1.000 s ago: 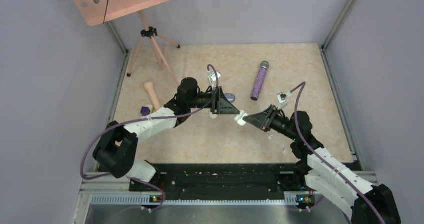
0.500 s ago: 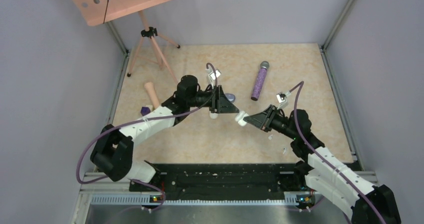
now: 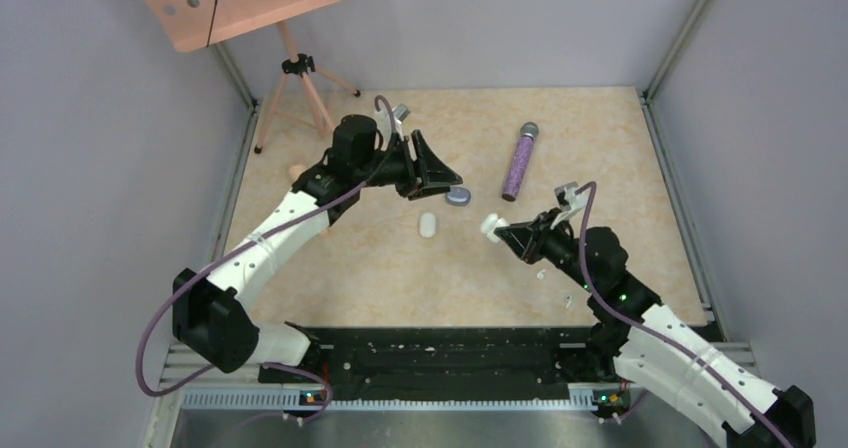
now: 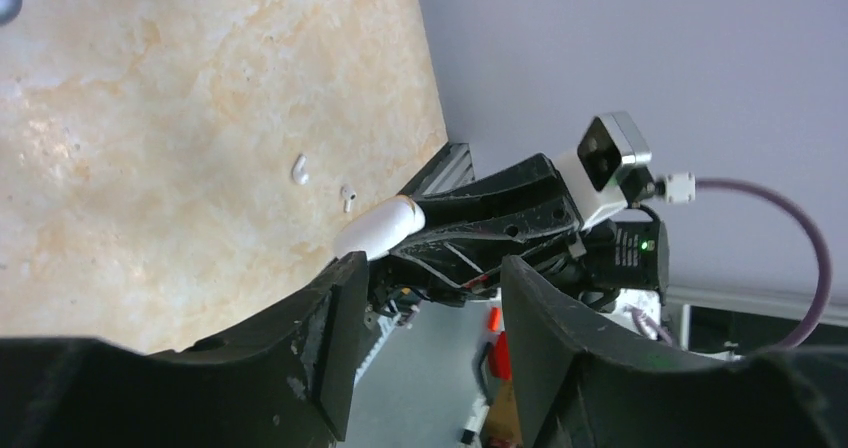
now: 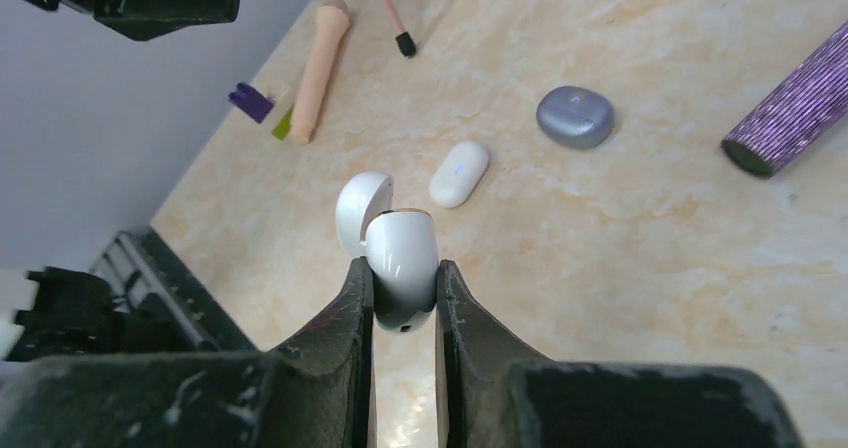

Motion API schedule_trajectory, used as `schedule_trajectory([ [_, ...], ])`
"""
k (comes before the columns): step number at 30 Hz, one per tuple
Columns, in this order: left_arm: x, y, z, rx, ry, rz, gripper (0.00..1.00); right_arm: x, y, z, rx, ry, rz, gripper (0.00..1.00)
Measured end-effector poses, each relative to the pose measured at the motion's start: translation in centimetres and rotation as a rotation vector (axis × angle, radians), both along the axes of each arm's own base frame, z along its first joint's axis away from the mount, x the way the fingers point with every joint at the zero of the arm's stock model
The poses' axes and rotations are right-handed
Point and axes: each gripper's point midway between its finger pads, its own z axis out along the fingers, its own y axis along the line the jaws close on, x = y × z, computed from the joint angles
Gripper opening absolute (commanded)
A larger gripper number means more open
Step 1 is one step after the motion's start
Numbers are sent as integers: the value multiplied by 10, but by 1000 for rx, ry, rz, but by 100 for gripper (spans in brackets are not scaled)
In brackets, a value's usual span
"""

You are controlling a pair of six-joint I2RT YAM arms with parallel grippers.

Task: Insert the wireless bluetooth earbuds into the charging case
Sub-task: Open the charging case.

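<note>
Fingers [image 5: 355, 298] of the right end effector [image 5: 403, 268] are clamped on a white charging case [image 5: 402, 248] with its lid flipped open, held above the counter [image 3: 400, 268], while the left end effector [image 4: 425, 278] stands open and empty. Two tiny white earbuds [image 4: 299, 168] lie loose on the counter near that case, on its side toward the arm bases. Both arms reach inward, their end effectors facing each other across the case.

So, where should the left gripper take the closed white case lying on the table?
Probably across its narrow middle, coming straight down from above. The white case is a rounded oblong lying flat, so its long sides offer the closest thing to parallel faces; the domed ends would likely slip. The left gripper is open and empty.
</note>
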Motion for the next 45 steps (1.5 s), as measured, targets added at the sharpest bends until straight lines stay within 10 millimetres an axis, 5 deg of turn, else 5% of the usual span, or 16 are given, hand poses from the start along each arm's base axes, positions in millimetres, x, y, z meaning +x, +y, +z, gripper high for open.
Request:
schedule_trajectory([
  [10, 7, 5, -14, -60, 294, 47, 58, 7, -6, 14, -254, -425, -53, 0],
  [15, 13, 9, -21, 23, 255, 57, 60, 13, -14, 15, -295, -461, -117, 0],
  [23, 8, 50, -14, 171, -220, 120, 62, 42, 8, 37, -160, -49, -110, 0],
  [29, 1, 82, -16, 284, -576, 159, 61, 53, 5, -6, 81, 406, -25, 0],
  [32, -3, 95, -29, 345, -741, 155, 61, 40, 19, -32, 255, 701, 67, 0],
  [37, -17, 96, -47, 383, -1009, 54, 62, -12, 30, -66, 475, 1076, 158, 0],
  [45, -33, 78, -63, 368, -1190, -48, 45, -23, 32, -50, 620, 1208, 160, 0],
])
